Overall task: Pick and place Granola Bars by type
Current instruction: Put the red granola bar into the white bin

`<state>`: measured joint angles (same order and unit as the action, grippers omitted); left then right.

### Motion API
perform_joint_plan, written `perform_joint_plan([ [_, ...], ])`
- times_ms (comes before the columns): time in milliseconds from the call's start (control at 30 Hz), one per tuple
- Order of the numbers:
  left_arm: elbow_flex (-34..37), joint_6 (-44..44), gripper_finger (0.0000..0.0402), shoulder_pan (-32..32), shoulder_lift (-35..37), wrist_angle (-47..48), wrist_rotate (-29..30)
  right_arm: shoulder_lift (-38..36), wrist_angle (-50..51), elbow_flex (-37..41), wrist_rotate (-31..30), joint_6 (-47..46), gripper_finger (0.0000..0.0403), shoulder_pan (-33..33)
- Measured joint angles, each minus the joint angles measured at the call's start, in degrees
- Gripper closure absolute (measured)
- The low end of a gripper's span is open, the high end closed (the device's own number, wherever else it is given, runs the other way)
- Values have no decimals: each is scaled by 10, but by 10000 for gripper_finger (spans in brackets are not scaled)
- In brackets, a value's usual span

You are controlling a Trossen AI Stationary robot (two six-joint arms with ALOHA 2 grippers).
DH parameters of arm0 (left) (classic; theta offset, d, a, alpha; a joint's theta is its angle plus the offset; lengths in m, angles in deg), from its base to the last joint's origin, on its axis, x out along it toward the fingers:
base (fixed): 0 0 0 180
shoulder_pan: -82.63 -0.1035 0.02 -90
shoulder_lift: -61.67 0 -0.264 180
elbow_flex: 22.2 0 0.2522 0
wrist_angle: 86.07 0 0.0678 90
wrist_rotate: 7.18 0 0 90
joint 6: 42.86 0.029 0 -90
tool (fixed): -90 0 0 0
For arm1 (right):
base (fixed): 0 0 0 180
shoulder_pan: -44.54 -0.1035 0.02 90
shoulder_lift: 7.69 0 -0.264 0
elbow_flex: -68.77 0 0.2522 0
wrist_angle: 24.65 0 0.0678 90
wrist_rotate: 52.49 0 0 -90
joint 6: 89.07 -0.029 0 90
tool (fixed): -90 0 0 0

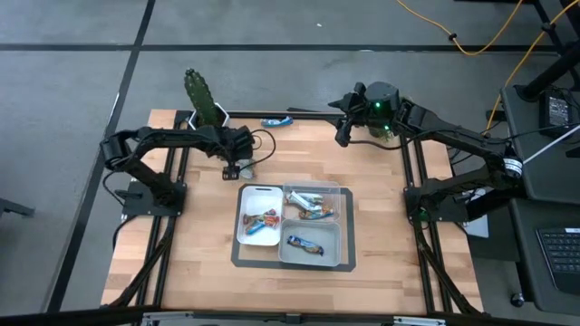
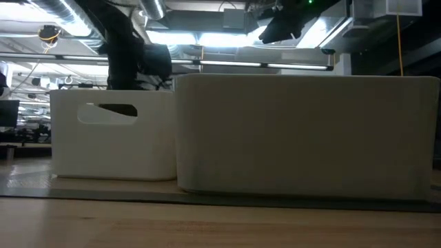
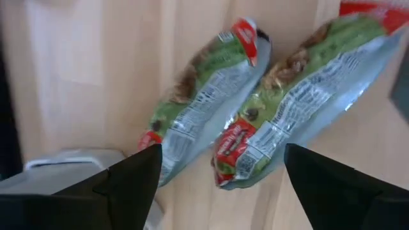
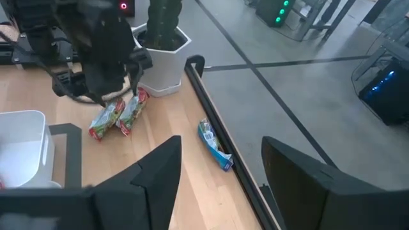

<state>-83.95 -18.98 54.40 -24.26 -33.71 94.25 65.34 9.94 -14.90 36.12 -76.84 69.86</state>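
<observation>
Two green foil-wrapped bars with red ends [image 3: 255, 108] lie side by side on the wood near the far left, also seen in the right wrist view [image 4: 118, 116]. My left gripper [image 3: 220, 182] hangs open just above them, one finger on each side. A blue bar [image 4: 215, 144] lies at the table's far edge [image 1: 276, 120]. My right gripper [image 4: 220, 172] is open and raised over the far edge, right of that bar. In the divided tray, brown, red and orange bars [image 1: 263, 220], silver-blue bars [image 1: 308, 204] and one blue bar [image 1: 305, 243] each fill a separate compartment.
A white pot with a green cactus [image 1: 201, 98] stands at the far left corner, just behind my left gripper. The tray [image 1: 343, 226] sits on a dark mat at mid-table. In the low view its white walls [image 2: 303, 138] block most of the table. Bare wood lies on both sides.
</observation>
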Motion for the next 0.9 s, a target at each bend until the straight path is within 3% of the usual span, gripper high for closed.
perform_joint_plan([
  [300,6,7,79,-1,-69,-38,-36,0,1,0,0,0,185,0],
  [567,8,-55,87,4,-82,-24,-62,0,14,0,0,0,185,0],
  [700,8,-103,126,4,-83,-9,-70,0,15,0,0,1,185,0],
  [900,8,-156,231,5,-83,3,-93,0,14,0,0,2,185,0],
])
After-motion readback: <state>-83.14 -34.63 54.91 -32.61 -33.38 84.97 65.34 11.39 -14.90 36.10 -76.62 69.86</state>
